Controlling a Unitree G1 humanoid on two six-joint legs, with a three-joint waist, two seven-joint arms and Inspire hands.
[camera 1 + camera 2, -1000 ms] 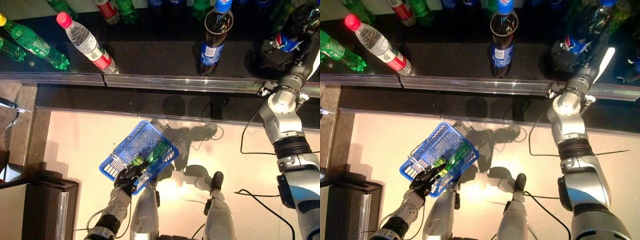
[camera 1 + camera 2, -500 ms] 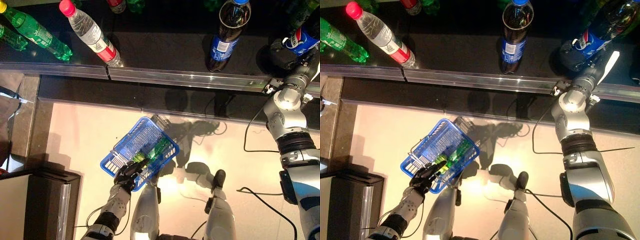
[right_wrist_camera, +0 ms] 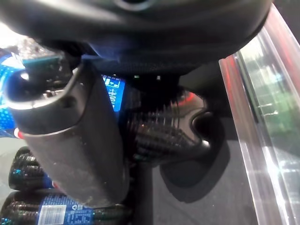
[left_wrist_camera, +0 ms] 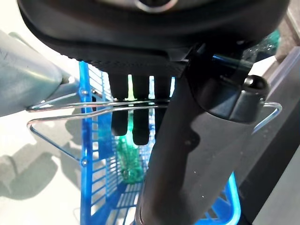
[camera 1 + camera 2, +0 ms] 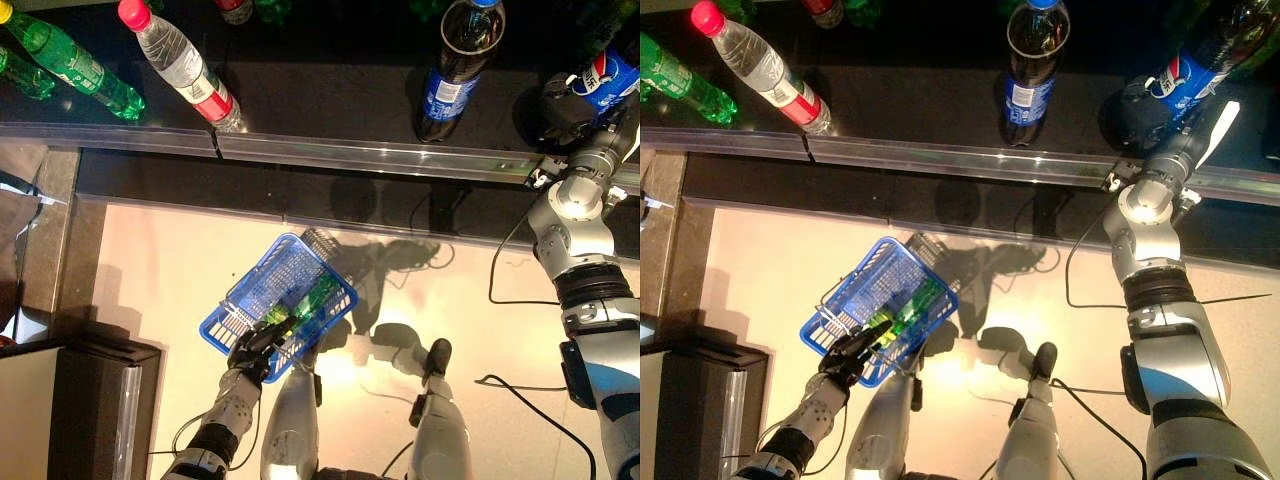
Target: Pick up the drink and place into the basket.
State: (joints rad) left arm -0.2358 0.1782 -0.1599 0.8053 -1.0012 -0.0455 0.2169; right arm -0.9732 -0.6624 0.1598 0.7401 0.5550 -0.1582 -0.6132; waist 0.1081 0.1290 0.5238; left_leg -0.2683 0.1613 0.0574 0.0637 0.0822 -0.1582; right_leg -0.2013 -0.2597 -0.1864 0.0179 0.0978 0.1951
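My right hand point(image 5: 566, 104) reaches onto the dark shelf at the far right. It is shut on a dark cola bottle with a blue label point(image 5: 604, 72), which leans. In the right wrist view the thumb point(image 3: 70, 140) lies across the bottle's blue label. My left hand point(image 5: 258, 352) hangs low in front and is shut on the thin wire handles point(image 4: 70, 108) of the blue basket point(image 5: 250, 290). A green bottle point(image 5: 312, 303) lies in the basket and also shows in the left wrist view point(image 4: 129, 161).
The shelf holds an upright cola bottle point(image 5: 450, 65), a clear water bottle with a pink cap point(image 5: 180, 75) and green bottles point(image 5: 70, 70). A metal rail point(image 5: 350, 155) runs along its front edge. A dark cabinet point(image 5: 70, 410) stands at the lower left.
The camera has shifted, so the shelf sits higher in the picture than a second ago. The right hand stays on the cola bottle. The blue basket hangs as before.
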